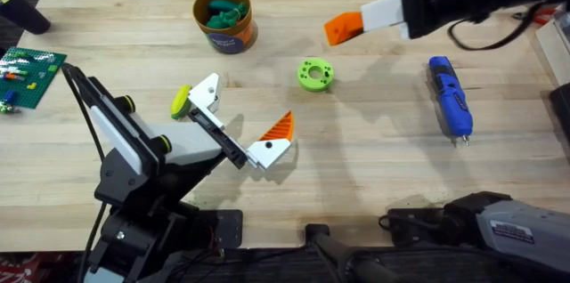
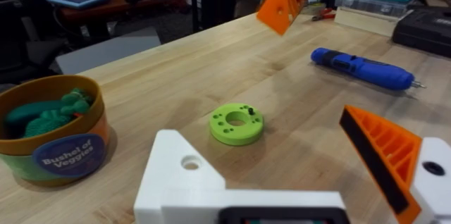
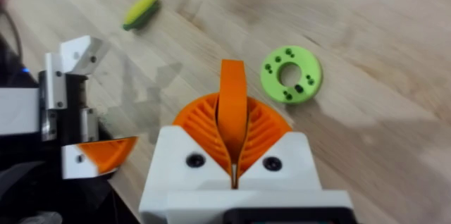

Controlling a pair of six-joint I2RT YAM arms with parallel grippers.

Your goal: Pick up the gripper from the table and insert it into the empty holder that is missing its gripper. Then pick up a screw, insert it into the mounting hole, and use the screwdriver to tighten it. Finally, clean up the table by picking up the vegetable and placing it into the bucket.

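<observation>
Right end effector (image 3: 231,129) clamped the gripper (image 3: 232,104) above the desk (image 1: 374,141) | holder (image 1: 207,93) empty, well apart | left end effector: state indeterminate | risk: the narrowly pinched, tilted wedge could miss its seat.

Vegetable (image 1: 181,101) left of holder (image 1: 207,93)

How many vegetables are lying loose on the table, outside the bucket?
1. The vegetable lies on the table beside the holder, apart from it. Dark green pieces sit in the bucket; others could be hidden.
</observation>
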